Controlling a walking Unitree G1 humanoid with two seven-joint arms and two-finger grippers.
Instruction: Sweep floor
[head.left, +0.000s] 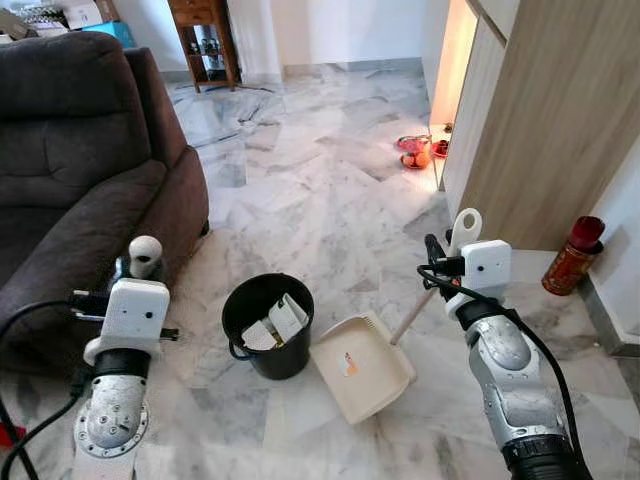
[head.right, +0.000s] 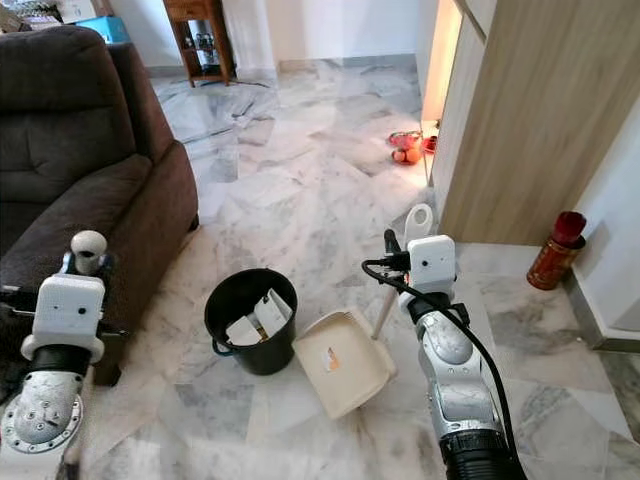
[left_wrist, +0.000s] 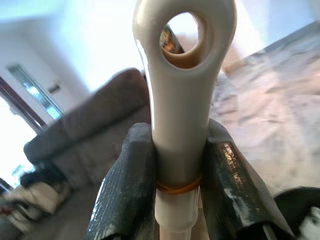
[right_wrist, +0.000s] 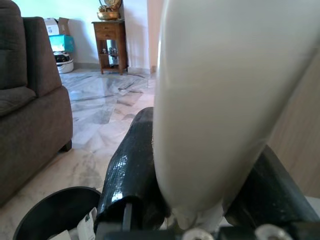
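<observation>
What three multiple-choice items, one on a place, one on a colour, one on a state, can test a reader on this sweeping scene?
1. Where does the dustpan lie?
A. on the sofa
B. on the floor beside the bucket
C. inside the bucket

2. What colour is the bucket?
A. black
B. red
C. white

3. How is the right gripper?
A. open
B. hanging idle
C. shut on the dustpan handle

Answers: 1 B, it rests on the marble floor by the bucket; 2 A, its wall is black; 3 C, both fingers press the handle.

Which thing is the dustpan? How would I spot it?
Find the big dark sofa. Beside it on the marble floor stands a black bucket holding paper. The dustpan is the flat cream scoop touching that bucket, its long handle held by the right gripper.
</observation>
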